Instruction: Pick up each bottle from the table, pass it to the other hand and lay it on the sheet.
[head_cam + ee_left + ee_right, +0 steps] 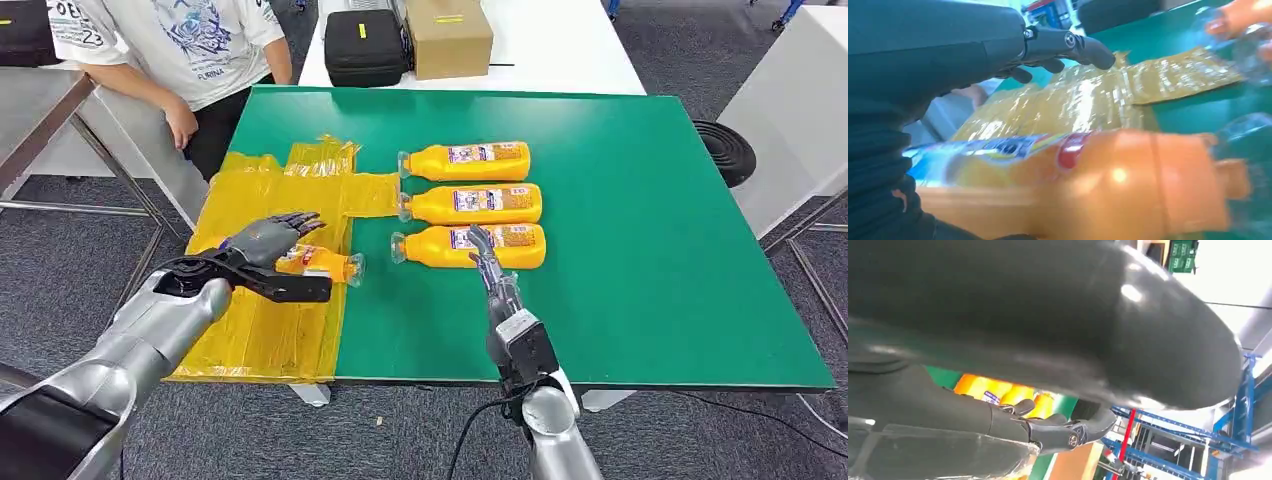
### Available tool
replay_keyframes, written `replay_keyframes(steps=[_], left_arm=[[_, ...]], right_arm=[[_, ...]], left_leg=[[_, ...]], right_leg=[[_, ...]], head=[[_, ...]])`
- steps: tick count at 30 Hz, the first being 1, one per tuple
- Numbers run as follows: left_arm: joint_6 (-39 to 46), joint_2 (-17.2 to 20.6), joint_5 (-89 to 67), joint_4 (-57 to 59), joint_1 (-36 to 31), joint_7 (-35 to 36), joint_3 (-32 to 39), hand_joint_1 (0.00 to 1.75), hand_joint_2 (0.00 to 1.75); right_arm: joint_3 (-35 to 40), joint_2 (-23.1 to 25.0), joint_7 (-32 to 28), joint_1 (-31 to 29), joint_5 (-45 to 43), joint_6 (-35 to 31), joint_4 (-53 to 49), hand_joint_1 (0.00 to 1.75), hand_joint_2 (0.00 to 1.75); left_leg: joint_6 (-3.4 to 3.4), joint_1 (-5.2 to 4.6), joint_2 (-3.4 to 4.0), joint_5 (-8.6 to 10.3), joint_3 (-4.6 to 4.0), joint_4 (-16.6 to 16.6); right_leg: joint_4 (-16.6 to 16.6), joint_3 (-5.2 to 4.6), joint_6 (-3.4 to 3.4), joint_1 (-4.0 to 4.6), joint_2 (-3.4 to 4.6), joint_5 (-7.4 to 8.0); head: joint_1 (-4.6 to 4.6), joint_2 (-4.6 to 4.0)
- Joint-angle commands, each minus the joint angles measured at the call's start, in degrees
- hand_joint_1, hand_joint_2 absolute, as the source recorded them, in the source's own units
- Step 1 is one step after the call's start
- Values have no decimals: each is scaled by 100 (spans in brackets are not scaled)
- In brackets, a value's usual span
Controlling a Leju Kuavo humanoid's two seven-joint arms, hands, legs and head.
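In the lower left of the head view the left hand (268, 240) is open over a bottle (322, 263) lying on the yellow sheet (270, 330), cap toward the table's middle; its wrist view shows the bottle (1083, 185) lying under the palm with the fingers (1088, 47) stretched above it, so the bottle looks let go rather than clamped. The step in hand appears to be leaving it there: the hand should draw away from the bottle on the sheet without nudging it, lest it roll. At lower centre the right hand (487, 262) reaches with fingers apart and holds nothing, well above the level of the three bottles (470, 205) lying in a row on the green table (650, 250). Beyond, at upper left, a person (185, 45) stands by.
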Motion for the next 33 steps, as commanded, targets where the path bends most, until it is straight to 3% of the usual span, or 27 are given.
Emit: replay_keyframes(steps=[1, 10, 17, 18, 20, 25, 28, 33], left_arm=[[-269, 201, 5, -18, -279, -188, -187, 0, 175], [-589, 510, 289, -273, -361, -428, -241, 0, 175], [-46, 663, 777, -866, 364, -236, 405, 0, 175], [2, 656, 808, -935, 462, -255, 451, 0, 175], [-162, 688, 939, -1039, 582, -429, 509, 0, 175], [-386, 1176, 1068, -1493, 859, -714, 710, 0, 175], [-466, 1241, 1352, -1798, 1124, -924, 1078, 0, 175], [-501, 1197, 1400, -1925, 1217, -958, 1233, 0, 175]], right_arm=[[-298, 15, -26, -146, -24, 41, 278, 0, 0], [-386, 9, -31, -149, -24, 39, 331, 0, 0], [-530, -159, 181, -68, 800, -433, -32, 0, 0], [-569, -255, 257, -105, 926, -497, -24, 0, 175], [-637, -417, 370, -235, 1117, -590, 69, 0, 175], [-778, -679, 570, -768, 1479, -692, 468, 0, 175], [-788, -920, 930, -973, 2111, -980, 751, 0, 175], [-897, -1007, 971, -1228, 2218, -999, 1070, 0, 175]], left_leg=[[-3, 4, 9, -11, 22, 1], [-1, 8, 13, -14, 23, 5], [-1, 1, 13, -10, 25, -5], [0, -1, 11, -4, 15, -6], [1, -1, 13, -9, 27, -8], [1, 0, 40, -16, 28, 1], [-1, 2, 24, -9, 19, -2], [1, 2, 16, -5, 15, -2]], right_leg=[[-2, 22, -14, 7, 2, -8], [0, 21, -14, 10, 5, -9], [-5, 22, -11, 3, 7, -7], [-5, 11, -7, 0, 7, -2], [-8, 24, -9, 1, 7, -6], [-4, 20, -11, 2, 32, -2], [-5, 14, -10, 4, 19, -1], [-6, 13, -8, 4, 10, 0]], head=[[0, 0], [0, 0], [0, 0], [-2, 0], [-2, 0], [2, 0], [-2, 0], [-2, 0]])
